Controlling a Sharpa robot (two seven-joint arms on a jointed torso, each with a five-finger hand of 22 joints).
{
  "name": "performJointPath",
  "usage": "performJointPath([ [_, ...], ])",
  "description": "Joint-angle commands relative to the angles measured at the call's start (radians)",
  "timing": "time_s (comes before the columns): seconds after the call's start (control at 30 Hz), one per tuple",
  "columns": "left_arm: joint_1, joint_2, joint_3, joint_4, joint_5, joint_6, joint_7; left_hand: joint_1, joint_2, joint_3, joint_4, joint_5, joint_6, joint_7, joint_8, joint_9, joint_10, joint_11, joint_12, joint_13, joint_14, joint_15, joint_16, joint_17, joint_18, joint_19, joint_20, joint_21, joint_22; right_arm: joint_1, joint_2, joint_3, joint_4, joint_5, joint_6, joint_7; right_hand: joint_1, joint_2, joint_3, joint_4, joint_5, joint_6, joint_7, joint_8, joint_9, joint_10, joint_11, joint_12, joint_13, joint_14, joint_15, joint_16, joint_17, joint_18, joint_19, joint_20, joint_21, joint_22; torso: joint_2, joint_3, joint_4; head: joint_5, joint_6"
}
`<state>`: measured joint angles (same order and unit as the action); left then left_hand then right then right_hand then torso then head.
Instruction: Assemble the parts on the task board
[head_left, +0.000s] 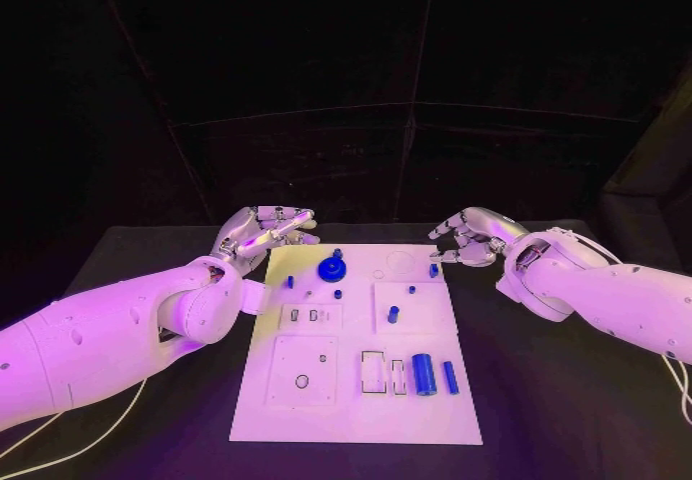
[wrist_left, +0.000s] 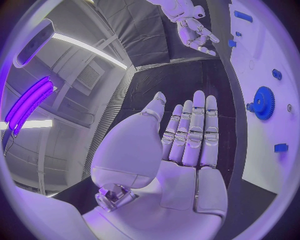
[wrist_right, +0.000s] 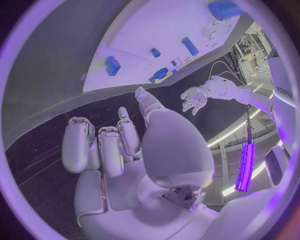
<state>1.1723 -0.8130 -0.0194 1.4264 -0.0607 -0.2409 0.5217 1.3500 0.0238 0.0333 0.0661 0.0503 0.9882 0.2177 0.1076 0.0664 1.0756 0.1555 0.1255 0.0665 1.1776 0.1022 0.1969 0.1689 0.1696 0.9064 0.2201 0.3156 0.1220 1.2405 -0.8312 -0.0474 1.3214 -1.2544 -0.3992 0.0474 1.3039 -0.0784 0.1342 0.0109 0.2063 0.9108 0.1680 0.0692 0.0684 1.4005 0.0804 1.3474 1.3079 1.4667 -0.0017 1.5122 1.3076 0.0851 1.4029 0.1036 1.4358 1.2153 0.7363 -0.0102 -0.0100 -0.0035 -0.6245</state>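
Black table (head_left: 130, 260) under a dark backdrop carries the white task board (head_left: 361, 415) at its centre. At the far-left corner of the board hovers the left hand (head_left: 263, 232); the left wrist view shows its fingers straight and apart, holding nothing. On the board, from left to right: a blue gear (head_left: 332, 268) stands near the far edge, small blue pegs (head_left: 392, 314) are scattered mid-board, and a large blue cylinder (head_left: 424, 374) lies beside a slimmer blue pin (head_left: 450, 376) toward the near edge. At the far-right corner hovers the right hand (head_left: 469, 236), fingers curled inward and empty.

Assessment: no part is in hand, and most parts appear loose; the work stands at an approach or selection step. The next move calls for one hand to descend onto a chosen part and secure a precise pinch.
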Motion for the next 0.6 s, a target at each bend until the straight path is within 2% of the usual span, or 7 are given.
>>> performJointPath([
  [0.03,0.001,0.004,0.000,-0.003,-0.003,0.013,0.006,-0.006,0.000,-0.005,-0.001,0.000,0.006,-0.001,-0.004,0.000,0.004,0.002,-0.004,-0.001,0.001,0.003,-0.004,0.002,0.015,0.009,0.001,-0.005,-0.002,0.000,0.006,0.000,-0.023,0.036,0.046,0.058,0.011,-0.002,0.000,-0.007,0.003,0.003,-0.001,-0.003,0.000,-0.003,-0.004,-0.006,0.002,0.071,0.001,0.003,0.093,-0.014,0.001,0.002,0.004,0.000,0.002,-0.0009,0.0014,-0.005,-0.001],
  [0.13,0.000,0.008,0.000,-0.006,-0.003,0.014,0.006,-0.006,0.000,-0.005,-0.001,0.000,0.006,-0.001,-0.004,0.000,0.004,0.002,-0.004,-0.001,0.001,0.003,-0.004,0.002,0.015,0.009,0.001,-0.005,-0.002,-0.003,0.013,0.000,-0.046,0.037,0.059,0.063,0.016,-0.001,0.001,-0.011,0.003,0.002,-0.001,-0.004,0.000,-0.004,-0.003,-0.007,0.001,0.071,0.001,0.003,0.093,-0.014,0.000,0.002,0.003,-0.001,0.000,-0.0034,0.0030,-0.010,-0.004],
  [0.27,0.000,0.011,-0.001,-0.009,-0.003,0.015,0.006,-0.006,0.000,-0.005,-0.001,0.000,0.006,-0.001,-0.004,0.000,0.004,0.002,-0.004,-0.001,0.001,0.003,-0.004,0.002,0.015,0.009,0.001,-0.005,-0.002,-0.009,0.020,0.000,-0.069,0.038,0.075,0.065,0.021,0.001,0.002,-0.015,0.002,0.001,-0.001,-0.003,0.000,-0.004,-0.003,-0.008,0.001,0.071,0.001,0.003,0.092,-0.014,0.000,0.002,0.003,-0.001,0.000,-0.0044,0.0051,-0.012,-0.007],
  [0.6,-0.001,0.012,-0.002,-0.014,-0.003,0.013,0.005,-0.005,0.001,-0.005,-0.002,0.000,0.007,-0.001,-0.004,0.000,0.004,0.002,-0.004,0.000,0.001,0.003,-0.005,0.002,0.015,0.009,0.001,-0.005,-0.002,-0.039,0.020,0.000,-0.085,0.038,0.104,0.072,0.027,0.002,0.004,-0.020,0.000,0.002,-0.001,-0.003,0.000,-0.004,-0.003,-0.008,0.002,0.071,0.001,0.002,0.091,-0.013,-0.001,0.002,0.003,-0.003,0.000,-0.0043,0.0034,-0.008,-0.014],
])
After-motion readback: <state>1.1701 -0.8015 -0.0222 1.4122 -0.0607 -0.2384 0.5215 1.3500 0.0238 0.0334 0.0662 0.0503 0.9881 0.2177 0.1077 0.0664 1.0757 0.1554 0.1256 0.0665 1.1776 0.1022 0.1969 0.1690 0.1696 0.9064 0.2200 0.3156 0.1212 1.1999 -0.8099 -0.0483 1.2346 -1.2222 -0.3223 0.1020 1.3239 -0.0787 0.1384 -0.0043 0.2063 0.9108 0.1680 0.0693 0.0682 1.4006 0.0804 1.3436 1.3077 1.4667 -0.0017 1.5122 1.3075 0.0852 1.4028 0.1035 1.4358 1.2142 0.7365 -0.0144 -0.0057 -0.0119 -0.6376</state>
